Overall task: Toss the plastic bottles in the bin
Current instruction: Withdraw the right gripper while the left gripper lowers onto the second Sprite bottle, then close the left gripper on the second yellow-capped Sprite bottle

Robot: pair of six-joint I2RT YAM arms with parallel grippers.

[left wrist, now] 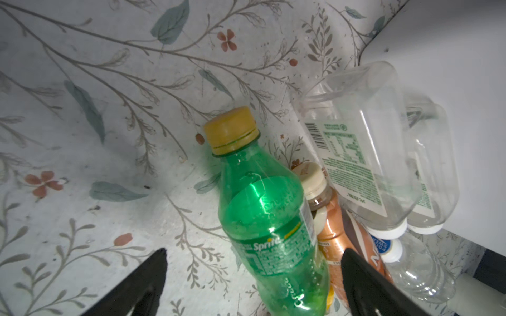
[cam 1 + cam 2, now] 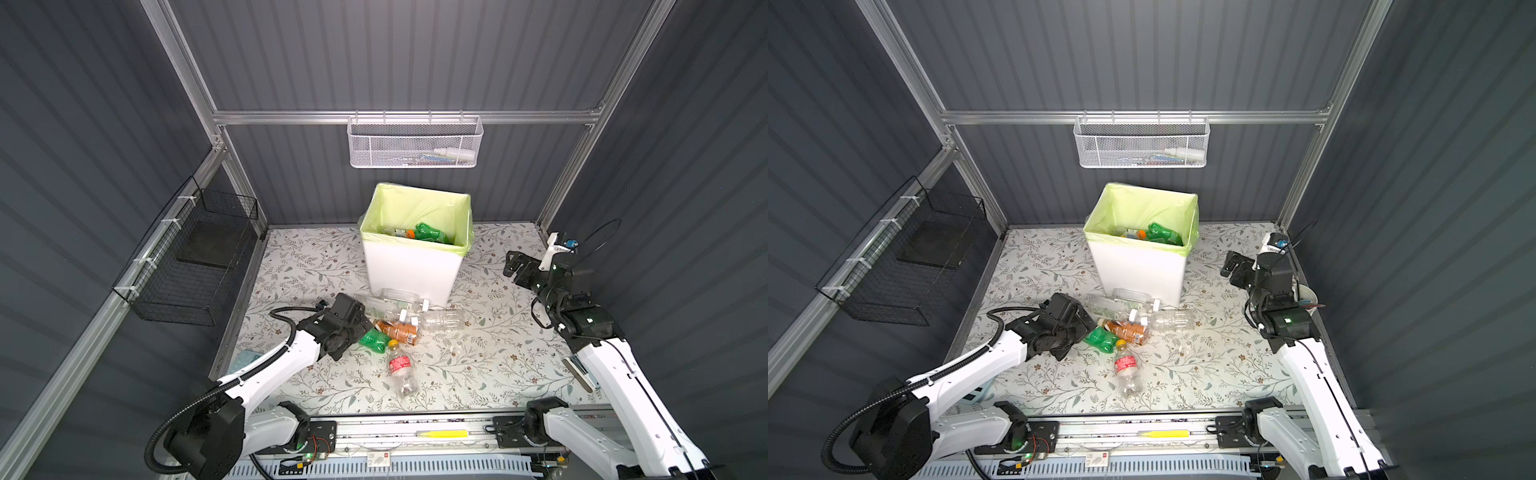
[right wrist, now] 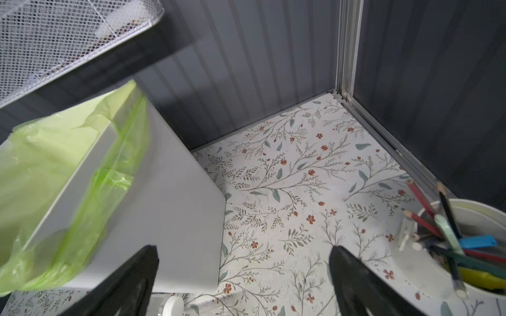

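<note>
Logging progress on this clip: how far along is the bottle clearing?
Done: several bottles lie in the bin, a green bottle among them. In hand: nothing gripped; the left tool is open around the green Sprite bottle; the right tool is open, empty, beside the bin. Left: about six on the table, including the brown bottle, the red-labelled bottle and clear bottles.

A lab's robot test cell: dark ribbed panels on an aluminium frame enclose a floral-papered table. Behind the bin hangs a white mesh basket; in front of it a rail carries two robot arms.
</note>
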